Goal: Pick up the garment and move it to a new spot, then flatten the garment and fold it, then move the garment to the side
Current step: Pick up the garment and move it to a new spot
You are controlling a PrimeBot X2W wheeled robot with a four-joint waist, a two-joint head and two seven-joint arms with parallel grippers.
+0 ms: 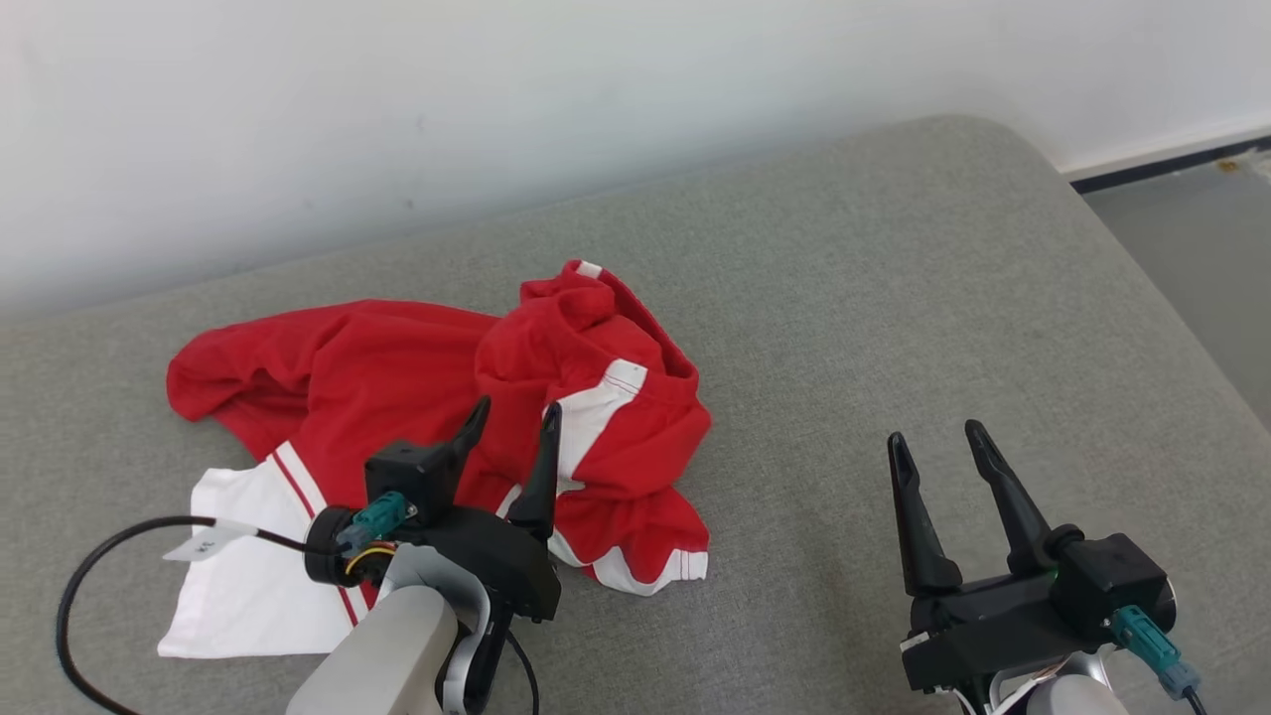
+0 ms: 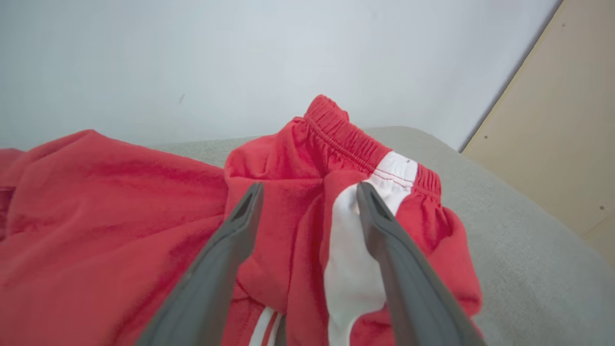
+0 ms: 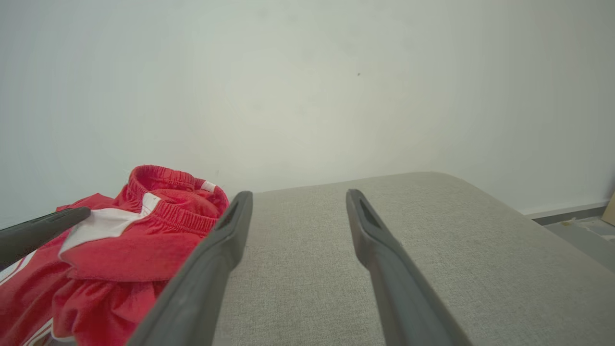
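Crumpled red fabric garment with white stripes (image 1: 397,367) lies bunched on a grey upholstered cushion (image 1: 844,298), unflattened and unfolded. Left gripper (image 1: 518,407) hovers over the garment, fingers spread, empty. Right gripper (image 1: 934,432), likewise spread and empty, sits well to the garment's right. Pickup likely not begun.

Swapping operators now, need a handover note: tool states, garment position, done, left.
Left tool: open, holding nothing, poised over the crumpled garment, near its waistband.
Right tool: open, holding nothing, over bare grey cushion to the garment's right.
Garment: red with white panels, bunched on the cushion's left half, not flat.
Done: nothing visible; no grasp yet.
Left: grasp, move to a new spot, flatten, fold, shift aside.
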